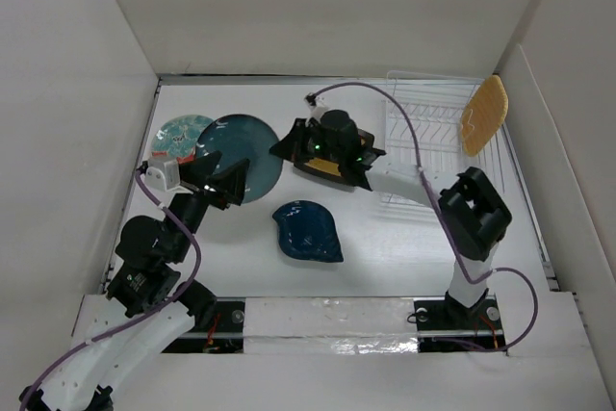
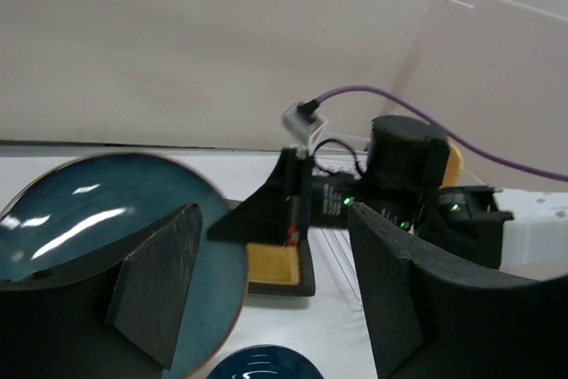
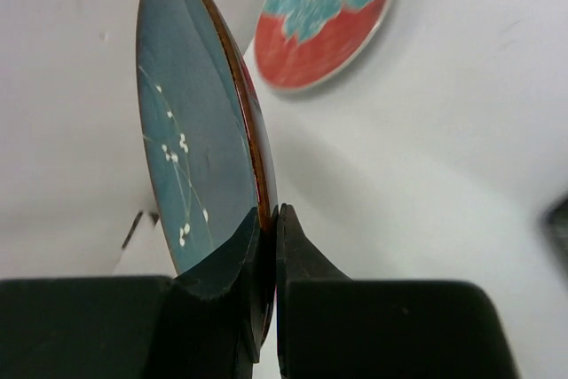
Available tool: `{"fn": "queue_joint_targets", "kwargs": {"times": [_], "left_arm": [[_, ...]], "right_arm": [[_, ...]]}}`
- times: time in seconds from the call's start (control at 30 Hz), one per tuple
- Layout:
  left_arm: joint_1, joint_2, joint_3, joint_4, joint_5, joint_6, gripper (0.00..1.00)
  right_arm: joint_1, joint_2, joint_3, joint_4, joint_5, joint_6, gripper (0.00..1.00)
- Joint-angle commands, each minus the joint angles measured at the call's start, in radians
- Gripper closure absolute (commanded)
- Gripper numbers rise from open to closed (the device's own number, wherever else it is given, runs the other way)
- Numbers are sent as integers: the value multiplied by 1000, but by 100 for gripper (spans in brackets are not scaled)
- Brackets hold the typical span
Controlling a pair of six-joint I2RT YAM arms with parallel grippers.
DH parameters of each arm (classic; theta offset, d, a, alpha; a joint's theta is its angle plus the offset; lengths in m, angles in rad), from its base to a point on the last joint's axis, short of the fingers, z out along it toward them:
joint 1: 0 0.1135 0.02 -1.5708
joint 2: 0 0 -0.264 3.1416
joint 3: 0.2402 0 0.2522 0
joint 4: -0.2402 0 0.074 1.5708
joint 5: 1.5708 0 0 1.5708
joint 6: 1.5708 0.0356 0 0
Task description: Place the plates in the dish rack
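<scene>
White wire dish rack [image 1: 423, 127] sits at 2 o'clock on the table, with the orange rounded-square plate [image 1: 483, 115] on edge at its 3 o'clock end. Black-rimmed mustard square plate [image 1: 325, 169] is at 12 o'clock, tilted; right gripper [image 3: 269, 219] is pinched tight on the round grey-teal plate's rim, glossy dark face with white flecks showing edge-on. Glazed round grey-teal plate [image 1: 252, 141] is held up, tilted, at 10 o'clock, floral red-rimmed plate [image 1: 178, 132] on the table beyond its 9 o'clock side and dark blue leaf-shaped plate [image 1: 308, 231] at centre; left gripper [image 1: 231, 178] hangs over the grey-teal plate's 6 o'clock edge, jaws wide, nothing held.
</scene>
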Motion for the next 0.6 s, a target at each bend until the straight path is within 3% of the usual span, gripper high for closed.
{"fn": "queue_joint_targets", "kwargs": {"times": [0.0, 0.03, 0.1, 0.17, 0.27, 0.33, 0.37, 0.47, 0.57], "left_arm": [[4, -5, 1, 58, 38, 5, 37], [4, -5, 1, 61, 67, 3, 41], [4, -1, 1, 65, 86, 2, 78], [4, 5, 4, 58, 107, -1, 100], [4, 8, 9, 68, 173, -15, 96], [4, 7, 12, 71, 213, -20, 81], [4, 7, 12, 70, 213, -21, 64], [4, 5, 23, 50, 216, -27, 49], [4, -13, 24, 56, 242, -29, 44]], "right_arm": [[-97, -184, -13, 150, 107, -35, 100], [-120, -255, -39, 123, 139, -60, 100], [-195, -324, -47, 8, 243, -153, 100], [-259, -413, -42, -71, 332, -207, 100], [-396, -508, -12, -210, 421, -304, 100], [-466, -548, 10, -299, 516, -400, 100], [-489, -577, 27, -322, 587, -433, 100], [-566, -611, 96, -405, 729, -573, 100], [-635, -620, 107, -390, 839, -647, 100]]}}
